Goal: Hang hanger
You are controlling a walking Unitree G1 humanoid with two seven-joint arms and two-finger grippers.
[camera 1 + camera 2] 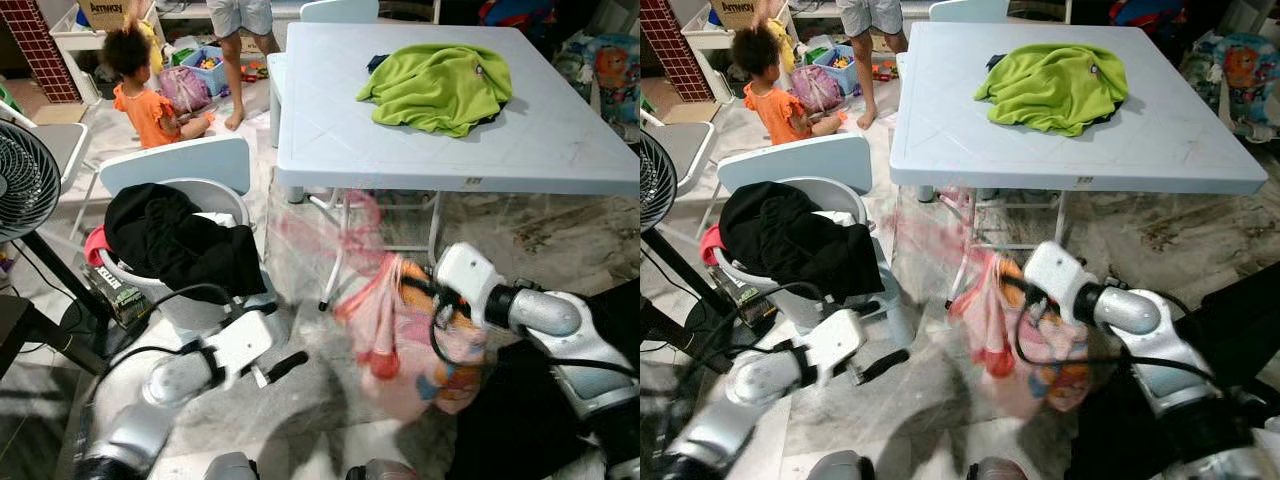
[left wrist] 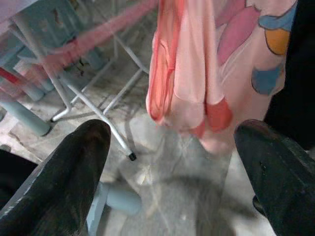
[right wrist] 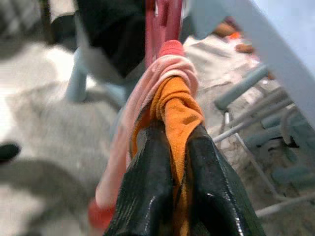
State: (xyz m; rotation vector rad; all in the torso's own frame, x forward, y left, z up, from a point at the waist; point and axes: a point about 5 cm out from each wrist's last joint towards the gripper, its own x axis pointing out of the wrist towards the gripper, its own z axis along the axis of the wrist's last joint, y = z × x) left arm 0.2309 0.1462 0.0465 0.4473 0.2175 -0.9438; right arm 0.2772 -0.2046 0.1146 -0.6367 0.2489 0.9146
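We read a word, "Amway", on the cardboard box [image 1: 737, 10] at the far left. The print on the dark box [image 1: 112, 290] under the laundry basket [image 1: 215, 200] is too blurred for us.

A pale blue square table [image 1: 560, 150] stands on thin white metal legs over a mottled grey floor [image 1: 330, 400]. On the tabletop, toward its far edge, lies a crumpled green garment [image 1: 437, 87] with something dark just showing beneath it. On a pale blue chair beside the table's left edge stands a laundry basket [image 1: 195, 300] draped with black clothing [image 1: 180, 240].
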